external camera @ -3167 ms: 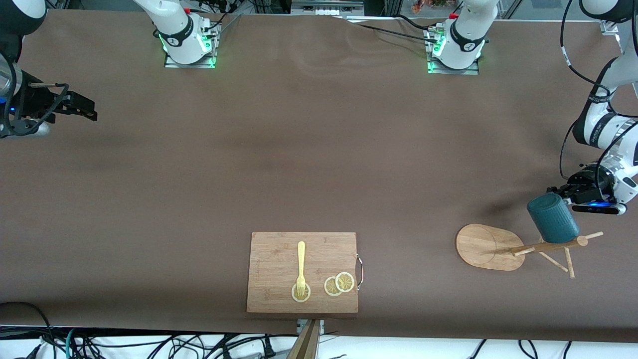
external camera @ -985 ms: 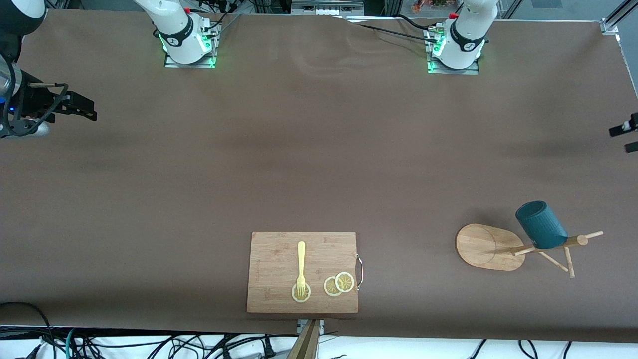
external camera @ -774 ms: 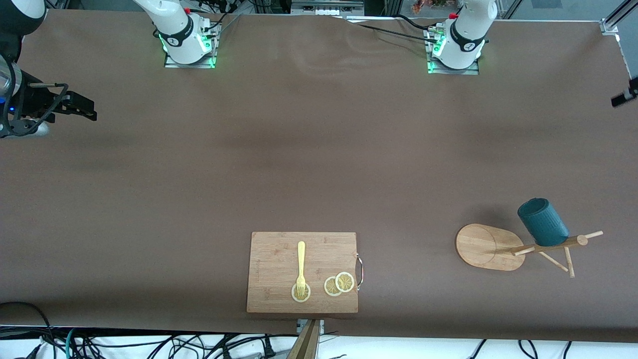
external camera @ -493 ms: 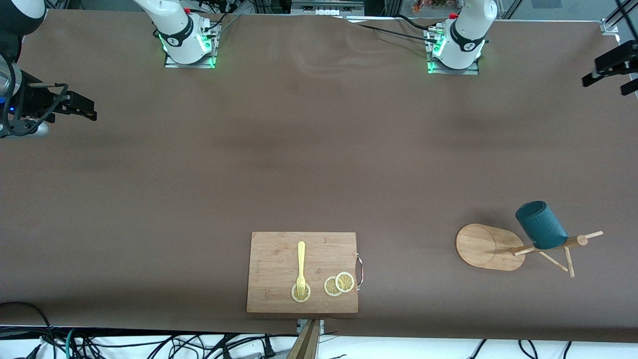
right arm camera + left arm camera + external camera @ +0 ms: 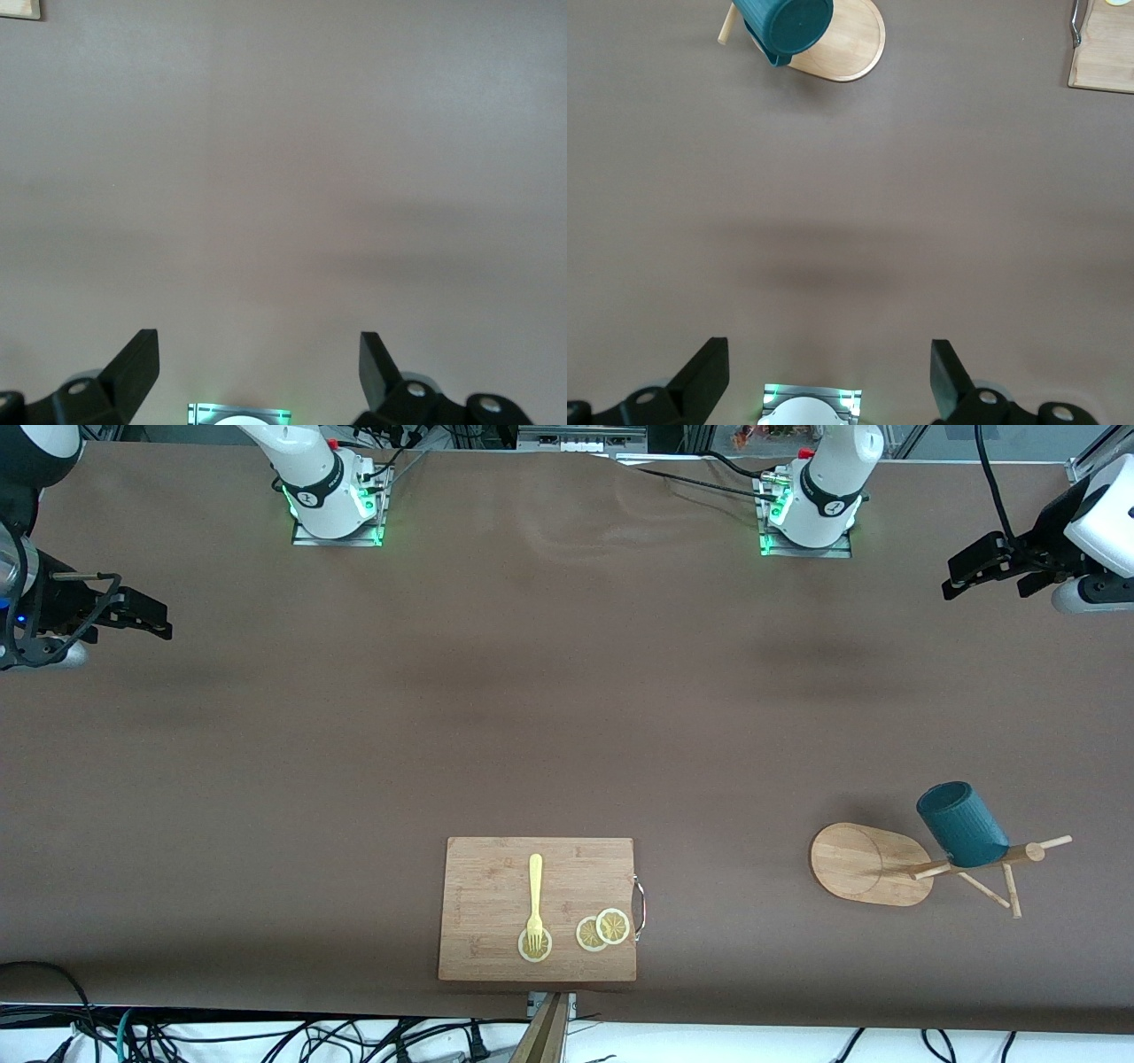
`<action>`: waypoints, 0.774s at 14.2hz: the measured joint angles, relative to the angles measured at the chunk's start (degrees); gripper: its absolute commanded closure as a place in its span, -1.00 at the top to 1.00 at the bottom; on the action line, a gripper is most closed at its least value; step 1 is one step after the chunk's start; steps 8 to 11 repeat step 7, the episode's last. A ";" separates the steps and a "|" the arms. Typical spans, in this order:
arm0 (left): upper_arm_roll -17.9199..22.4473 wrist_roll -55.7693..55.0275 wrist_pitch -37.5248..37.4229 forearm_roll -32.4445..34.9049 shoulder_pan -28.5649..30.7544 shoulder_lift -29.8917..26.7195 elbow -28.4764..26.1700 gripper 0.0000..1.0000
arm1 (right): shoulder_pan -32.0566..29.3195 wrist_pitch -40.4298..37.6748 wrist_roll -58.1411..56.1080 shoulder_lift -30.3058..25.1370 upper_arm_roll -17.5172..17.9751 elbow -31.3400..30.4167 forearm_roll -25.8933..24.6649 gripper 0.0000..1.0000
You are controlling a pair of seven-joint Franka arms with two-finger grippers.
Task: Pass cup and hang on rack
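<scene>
Where the front view cuts off at the right arm's end of the counter (image 5: 567,717), the right pincer (image 5: 159,622) hangs in the air over the brown surface, its fingers (image 5: 133,367) spread wide and holding nothing; most of that arm is out of frame. Toward the middle, at the counter's edge nearest the front camera, a cutting board (image 5: 496,886) lies with a yellow fork (image 5: 535,899) and three lemon slices (image 5: 602,930) on it; the fork's tines rest on one slice. A wide stretch of bare counter lies between the board and the two arm bases. Toward the left arm's end stands the rack (image 5: 864,864), and the cup (image 5: 961,824) hangs tilted on one of its pegs; its handle is hidden in the front view. The left pincer (image 5: 961,576) hangs in the air over the counter, well apart from the rack, spread wide and empty. Small marks on the arm bases are too small to read.
</scene>
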 measured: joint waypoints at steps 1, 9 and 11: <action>0.18 0.00 0.11 0.00 0.08 0.12 0.00 1.00 | 0.00 0.00 0.00 0.00 0.00 0.00 0.00 1.00; 0.32 -0.03 0.13 0.00 0.20 0.35 0.10 1.00 | 0.00 0.00 0.00 0.00 0.00 0.00 0.00 1.00; 0.32 -0.03 0.13 0.00 0.20 0.35 0.10 1.00 | 0.00 0.00 0.00 0.00 0.00 0.00 0.00 1.00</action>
